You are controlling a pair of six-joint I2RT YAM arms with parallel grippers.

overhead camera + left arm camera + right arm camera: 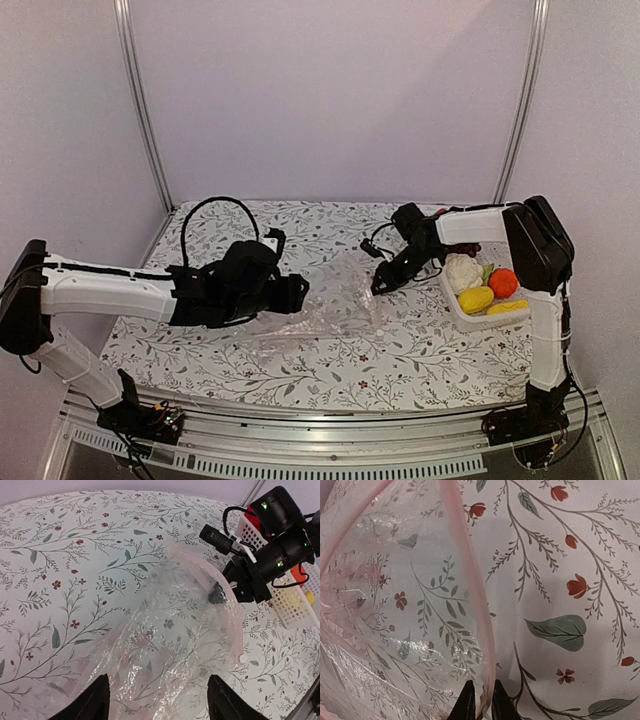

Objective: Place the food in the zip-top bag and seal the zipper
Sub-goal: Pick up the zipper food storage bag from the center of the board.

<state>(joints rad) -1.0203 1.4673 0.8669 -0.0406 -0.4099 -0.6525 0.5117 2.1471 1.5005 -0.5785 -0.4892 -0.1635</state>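
Observation:
The zip-top bag [335, 300] lies crinkled in the middle of the flowered table, its mouth turned toward the right arm. My left gripper [160, 702] hovers open just above the bag [175, 645], fingers wide apart with only plastic below them. My right gripper [483, 707] is pinched on the pink zipper [470, 570] strip at the bag's rim; from above it [380, 285] sits at the bag's right end. The food lies in a white basket [470, 320]: white cauliflower [462, 270], an orange round piece [503, 282], a yellow lemon-like piece [476, 298] and a banana [507, 307].
The white mesh basket [280, 605] stands at the right edge of the table, close behind the right wrist. A small white tab [243, 658] sits on the bag's rim strip. Metal frame posts rise at the back corners.

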